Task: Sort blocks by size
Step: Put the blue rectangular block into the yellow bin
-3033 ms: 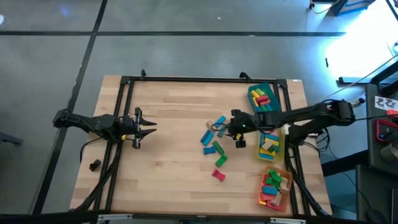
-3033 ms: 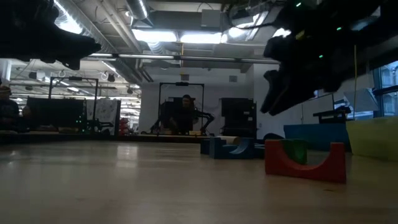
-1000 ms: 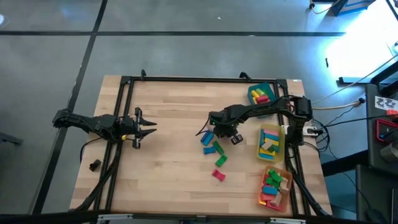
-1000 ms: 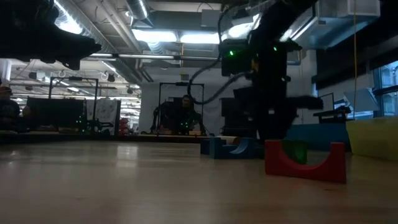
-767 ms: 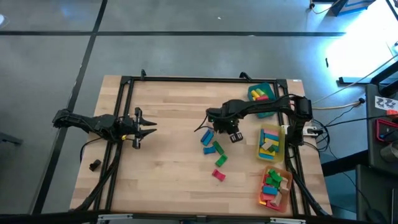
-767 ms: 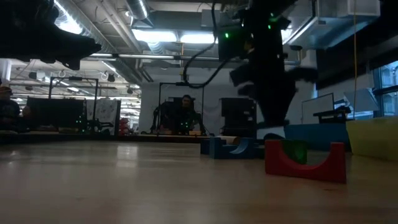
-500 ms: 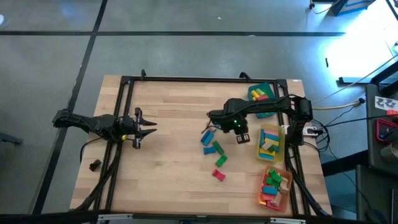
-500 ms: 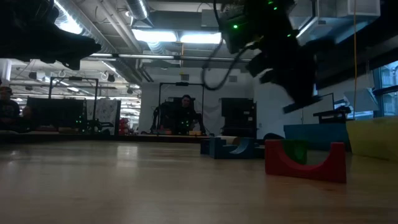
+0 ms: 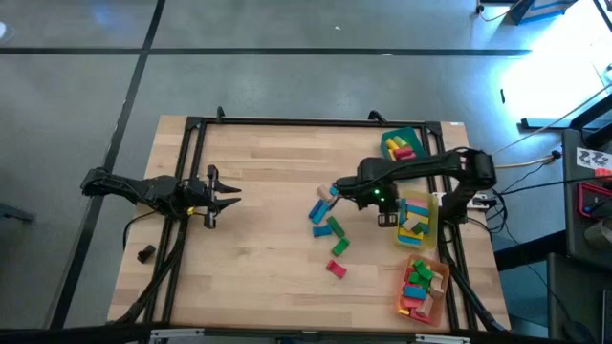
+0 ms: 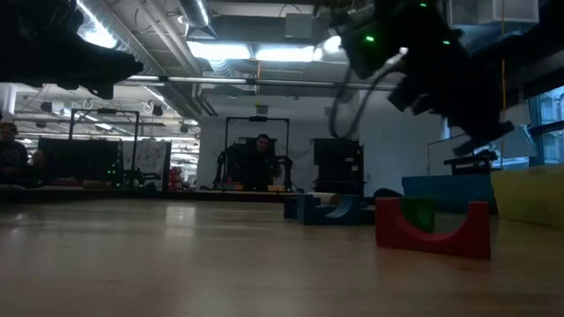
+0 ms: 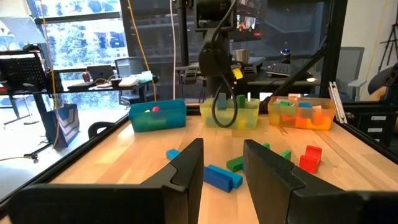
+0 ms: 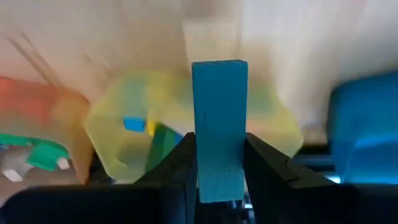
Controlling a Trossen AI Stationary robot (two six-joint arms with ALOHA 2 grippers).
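1. My right end effector (image 9: 385, 219) hangs above the worktop (image 9: 258, 239), just beside the yellow tray (image 9: 418, 234) and near the loose blocks.
2. Its fingers (image 12: 177, 165) are clamped on a blue bar (image 12: 218, 127), which stands up between them in my right wrist view; beyond it the yellow tray shows blurred.
3. My left end effector (image 9: 218, 197) waits over the left side of the worktop, well apart from the blocks, with its fingers (image 11: 186, 168) parted and nothing between them.
4. The loose blocks lie near the middle of the worktop: blue pieces (image 9: 319, 212), green pieces (image 9: 337, 235) and one red arch block (image 9: 336, 268) nearest the front edge.
5. Sorted blocks sit in three trays along the right side: the teal tray (image 9: 391, 139) at the back holds a few, the yellow tray in the middle holds several, and the orange tray (image 9: 441, 274) in front is crowded with mixed colours.
6. In the low view the red arch block lies with its two feet up, a green block behind it.
7. A small dark lump (image 9: 145, 253) lies on the worktop near its left edge.
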